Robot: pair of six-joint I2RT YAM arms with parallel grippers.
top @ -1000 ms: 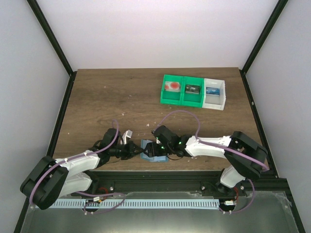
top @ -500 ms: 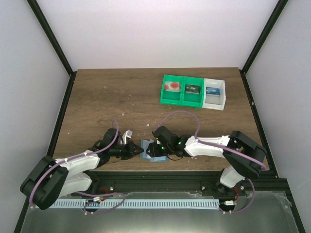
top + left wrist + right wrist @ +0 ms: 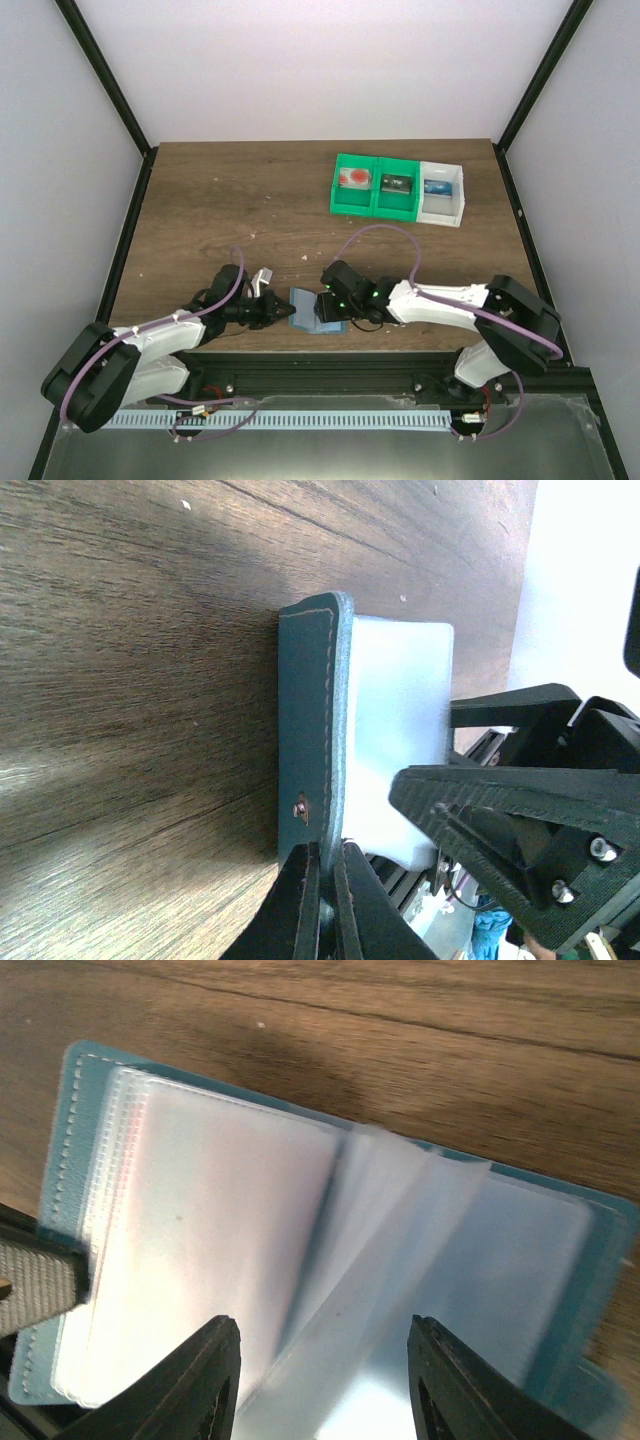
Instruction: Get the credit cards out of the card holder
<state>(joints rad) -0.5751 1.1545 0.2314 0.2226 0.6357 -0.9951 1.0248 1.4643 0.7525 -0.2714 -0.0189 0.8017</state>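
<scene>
The light-blue card holder (image 3: 322, 322) lies open at the table's near edge. My left gripper (image 3: 325, 855) is shut on the edge of its cover (image 3: 310, 720), which stands up from the wood. My right gripper (image 3: 322, 1330) is open just above the clear sleeves (image 3: 210, 1230), its fingertips (image 3: 222, 1332) astride a blurred, half-turned sleeve (image 3: 400, 1230). A faint pink tint shows through the left stack of sleeves; I cannot make out a card there. A red credit card (image 3: 352, 178) lies in the left green bin.
Two green bins (image 3: 375, 187) and one white bin (image 3: 443, 193) stand in a row at the back right. The middle bin holds a dark card (image 3: 396, 184) and the white one a blue card (image 3: 436, 187). The table's front rail (image 3: 330, 358) runs just in front of the holder.
My right gripper has narrowed its jaws and shifted slightly right over the holder. More of the holder's blue left panel shows now. The left arm has held still.
</scene>
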